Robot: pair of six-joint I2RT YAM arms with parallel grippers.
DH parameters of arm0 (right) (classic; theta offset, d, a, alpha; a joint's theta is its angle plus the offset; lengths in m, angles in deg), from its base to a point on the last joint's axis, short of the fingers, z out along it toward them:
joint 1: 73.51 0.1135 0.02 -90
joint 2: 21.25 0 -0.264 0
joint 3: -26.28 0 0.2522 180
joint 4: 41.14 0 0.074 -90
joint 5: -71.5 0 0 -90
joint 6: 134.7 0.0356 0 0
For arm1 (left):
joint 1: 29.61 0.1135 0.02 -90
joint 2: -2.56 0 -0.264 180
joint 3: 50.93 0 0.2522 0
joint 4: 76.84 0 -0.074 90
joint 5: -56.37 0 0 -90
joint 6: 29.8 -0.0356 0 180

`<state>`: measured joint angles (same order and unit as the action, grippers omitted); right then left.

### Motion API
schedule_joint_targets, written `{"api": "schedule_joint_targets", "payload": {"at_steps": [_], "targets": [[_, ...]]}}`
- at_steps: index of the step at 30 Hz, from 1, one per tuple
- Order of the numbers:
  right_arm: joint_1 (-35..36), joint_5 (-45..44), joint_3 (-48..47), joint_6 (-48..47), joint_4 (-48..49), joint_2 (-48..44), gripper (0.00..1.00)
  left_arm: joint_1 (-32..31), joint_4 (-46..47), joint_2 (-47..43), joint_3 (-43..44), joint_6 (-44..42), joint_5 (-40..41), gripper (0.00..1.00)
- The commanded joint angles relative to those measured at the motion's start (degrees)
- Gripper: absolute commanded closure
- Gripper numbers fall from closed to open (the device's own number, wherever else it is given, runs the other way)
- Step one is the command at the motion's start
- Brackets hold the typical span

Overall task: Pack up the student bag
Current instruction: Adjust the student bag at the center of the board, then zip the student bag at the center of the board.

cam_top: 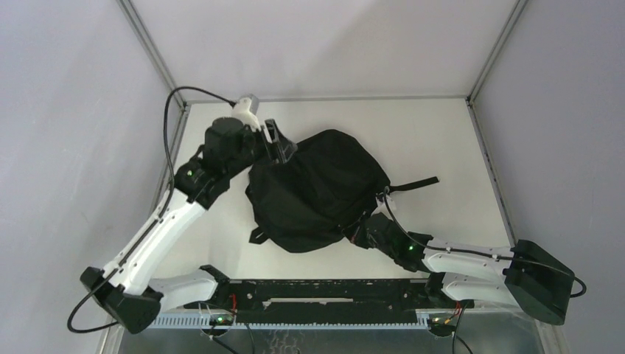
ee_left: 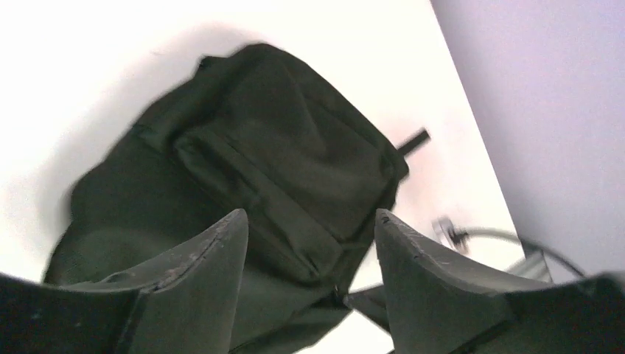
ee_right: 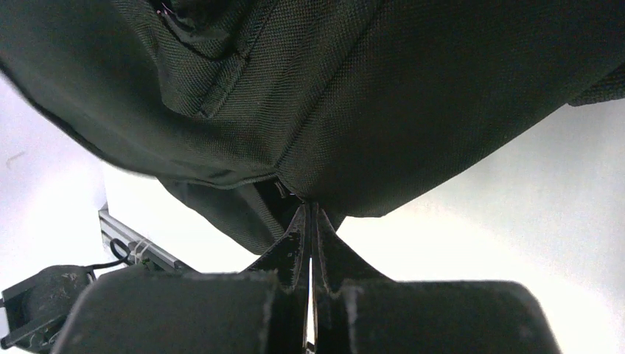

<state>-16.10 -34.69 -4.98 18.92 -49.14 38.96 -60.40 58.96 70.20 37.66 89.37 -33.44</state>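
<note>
Currently the student bag [cam_top: 317, 188] is laid mid table [cam_top: 442, 147], its near-right hem pinched by the closed right gripper [ee_right: 309, 210], probably as an anchor; the left gripper [ee_left: 309, 221] is held wide and empty above its far-left corner.

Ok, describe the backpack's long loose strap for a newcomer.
A rounded black fabric backpack lies on the white table. A thin flat black strap runs straight out from its right side, far longer than the short stub at its near-left corner.

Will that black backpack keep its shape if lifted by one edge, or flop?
Probably flops: the backpack hangs in folds where the right pincer pinches it. Its coarse weave should resist slipping. Slumped, it likely won't roll.
</note>
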Motion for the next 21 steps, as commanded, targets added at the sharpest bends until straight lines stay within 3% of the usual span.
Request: {"api": "schedule_joint_targets", "payload": {"at_steps": [1, 4, 7, 15, 18, 21], "targets": [[-1.16, 1.80, 0.22, 0.40, 4.83, 1.44, 1.00, -6.33, 4.09, -1.33, -9.76, 3.60, -5.56, 0.34], [-1.33, 1.90, 0.22, 0.39, 4.81, 1.97, 1.00, -11.54, 10.90, 0.11, -14.73, 7.73, -15.37, 0.38], [-1.38, 1.77, 0.27, 0.36, 4.27, 1.86, 1.00, -14.96, 15.59, 4.02, -17.81, 10.01, -19.43, 0.40], [-1.66, 0.81, 0.77, -0.27, 0.85, -1.95, 1.00, -16.94, 18.79, 14.21, -19.54, 10.97, -27.89, 0.47], [-2.17, 0.37, 1.22, -0.28, 0.02, -3.63, 1.00, -18.16, 18.42, 15.67, -20.83, 11.10, -27.75, 0.49], [-3.09, 2.03, 1.18, -2.15, -0.44, -4.58, 1.00, -18.39, 19.55, 9.07, -26.73, 11.47, -19.95, 0.51]]}}
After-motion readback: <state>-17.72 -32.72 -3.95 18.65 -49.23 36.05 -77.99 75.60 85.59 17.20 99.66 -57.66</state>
